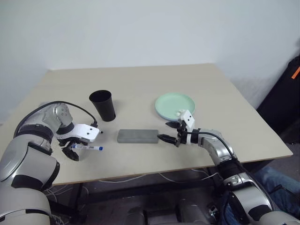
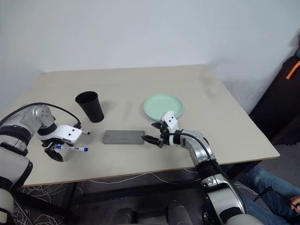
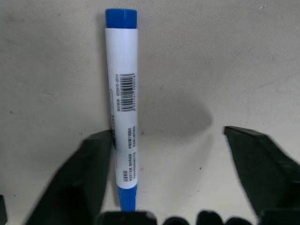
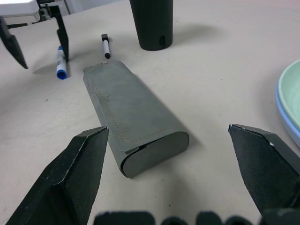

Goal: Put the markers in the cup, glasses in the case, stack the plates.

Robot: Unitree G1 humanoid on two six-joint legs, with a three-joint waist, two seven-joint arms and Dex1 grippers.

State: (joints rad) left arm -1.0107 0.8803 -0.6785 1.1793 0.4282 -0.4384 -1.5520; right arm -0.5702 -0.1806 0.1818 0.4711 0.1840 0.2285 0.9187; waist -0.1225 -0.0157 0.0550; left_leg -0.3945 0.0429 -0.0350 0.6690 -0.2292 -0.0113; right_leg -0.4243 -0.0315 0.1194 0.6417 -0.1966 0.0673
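The blue-capped marker (image 1: 88, 148) lies on the table between the fingers of my left gripper (image 1: 70, 149), which points down over it. In the left wrist view the marker (image 3: 123, 103) rests against one finger (image 3: 89, 173) while the other stands well apart, so the gripper is open. The black-capped marker (image 4: 106, 46) lies between the black cup (image 1: 103, 105) and the grey case (image 1: 137, 136). The case is closed. My right gripper (image 1: 164, 131) is open and level at the case's right end. The mint green plate (image 1: 175, 104) lies on the light blue plate (image 4: 287, 119). The glasses are out of view.
The table's front edge (image 1: 154, 171) runs just below both grippers. A black bag (image 1: 286, 101) stands past the table's right side, cables hang under the table, and a person's leg in jeans (image 2: 265, 180) shows at the lower right.
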